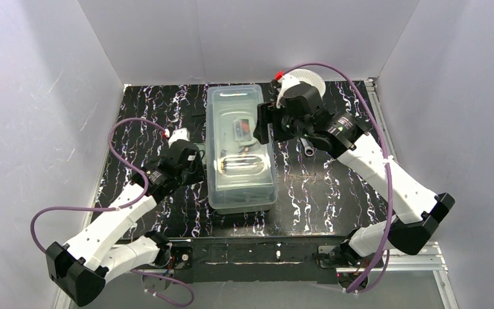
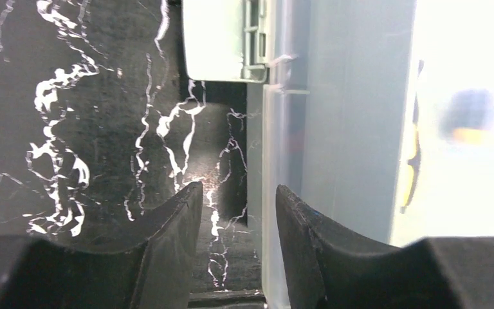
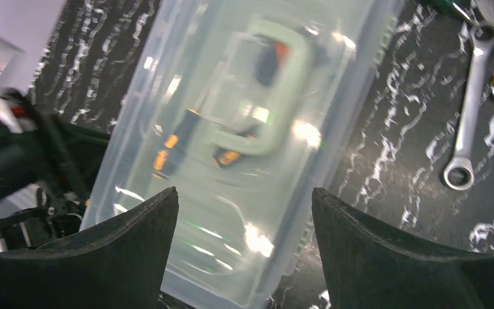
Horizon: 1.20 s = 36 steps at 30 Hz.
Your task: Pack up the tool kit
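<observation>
The lidded box (image 1: pixel 241 187) lies mid-way across the table (image 1: pixel 334 193), long axis running away from the bases, with a steel wrench (image 3: pixel 469 109) loose to its right, seemingly parallel, nearer the right gripper (image 3: pixel 244 193), gaping and empty, than the left gripper (image 2: pixel 238 190), parted and empty at the box's left wall.

Top looks down, wrist cameras close (sharing box (image 1: pixel 241 196)).
</observation>
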Available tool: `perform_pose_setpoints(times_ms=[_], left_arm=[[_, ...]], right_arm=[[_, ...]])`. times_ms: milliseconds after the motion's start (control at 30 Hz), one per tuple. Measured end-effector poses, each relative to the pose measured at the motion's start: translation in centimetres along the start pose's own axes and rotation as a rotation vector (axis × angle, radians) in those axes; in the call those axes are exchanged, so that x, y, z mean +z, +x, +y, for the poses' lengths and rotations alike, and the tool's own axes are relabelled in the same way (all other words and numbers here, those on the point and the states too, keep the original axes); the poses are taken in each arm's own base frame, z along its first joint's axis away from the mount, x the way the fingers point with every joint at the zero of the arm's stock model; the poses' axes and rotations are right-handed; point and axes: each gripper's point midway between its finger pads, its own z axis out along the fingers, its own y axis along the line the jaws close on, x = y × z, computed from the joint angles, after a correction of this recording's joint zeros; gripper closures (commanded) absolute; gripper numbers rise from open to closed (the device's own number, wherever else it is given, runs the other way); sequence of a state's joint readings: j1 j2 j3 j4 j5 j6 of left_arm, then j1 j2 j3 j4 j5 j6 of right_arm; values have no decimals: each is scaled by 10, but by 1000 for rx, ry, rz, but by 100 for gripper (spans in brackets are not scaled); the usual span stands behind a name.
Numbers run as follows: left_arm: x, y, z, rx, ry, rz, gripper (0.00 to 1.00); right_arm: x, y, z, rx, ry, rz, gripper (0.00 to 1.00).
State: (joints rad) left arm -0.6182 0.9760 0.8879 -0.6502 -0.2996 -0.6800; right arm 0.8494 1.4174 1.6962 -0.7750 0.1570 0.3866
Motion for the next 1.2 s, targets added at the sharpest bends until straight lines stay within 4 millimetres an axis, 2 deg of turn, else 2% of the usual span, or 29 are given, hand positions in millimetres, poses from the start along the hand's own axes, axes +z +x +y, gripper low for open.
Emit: perform_pose_setpoints(times_ms=[133,233,300,367,500,633,800,1000,1200], left_arm=[[-9,-13,14,-11,-57,-24,56],[-13,-22,27,-27,-98,-45,48],[-14,-28,37,-50,-118,-54,47],[-13,-31,44,-86,-121,-47,52],[-2,-38,50,-175,-92,-37,53],[15,-22,55,-232,-66,12,53],[30,0,64,-327,-44,82,53],[45,-3,61,-432,11,101,54],[73,12,57,-513,53,193,56]], right_arm=[[4,14,-28,39,52,22,16],[6,24,-41,69,64,33,14],[9,30,-45,86,53,43,14],[13,36,-45,101,29,58,13],[20,41,-40,120,-22,81,13],[29,41,-34,126,-62,90,13],[40,44,-38,136,-68,101,13],[50,49,-46,153,-77,99,13],[67,58,-42,156,-106,141,13]])
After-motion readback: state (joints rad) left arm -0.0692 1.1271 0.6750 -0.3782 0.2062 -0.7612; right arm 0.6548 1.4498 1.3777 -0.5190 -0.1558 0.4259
